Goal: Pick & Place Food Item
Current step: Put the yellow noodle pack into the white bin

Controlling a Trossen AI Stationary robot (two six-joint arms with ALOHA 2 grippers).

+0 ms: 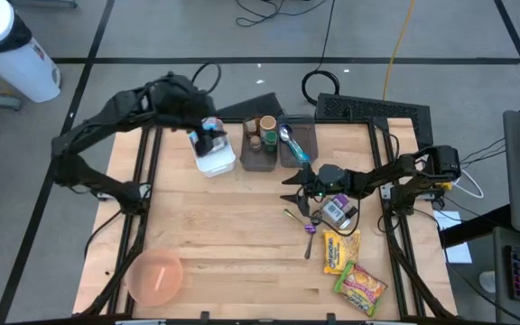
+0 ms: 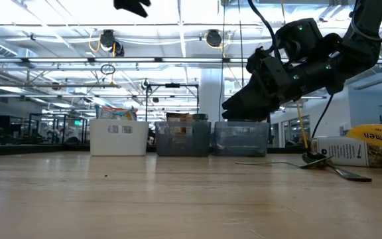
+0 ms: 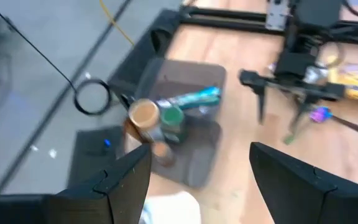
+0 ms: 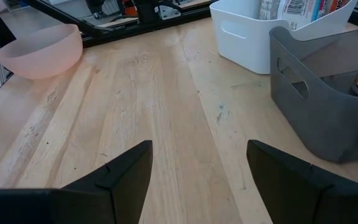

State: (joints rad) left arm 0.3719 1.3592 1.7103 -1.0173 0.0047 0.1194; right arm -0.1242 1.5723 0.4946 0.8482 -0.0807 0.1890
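A yellow noodle packet, a green-and-pink packet and a white-labelled carton (image 1: 337,212) lie flat on the table's right half. My right gripper (image 1: 289,188) hovers open just left of the carton, low over the wood, with nothing between its fingers (image 4: 197,168). High above the white bin (image 1: 215,161) at the far left, my left gripper (image 1: 208,137) is open and empty (image 3: 197,180). In the low view it shows only at the top edge (image 2: 131,5).
Two grey bins (image 1: 260,144) (image 1: 298,143) with spice jars and a blue-handled utensil stand at the far edge beside the white bin. A pink bowl (image 1: 156,275) sits at the near left. A purple-ended utensil (image 1: 310,227) lies by the carton. Bare wood spans the middle.
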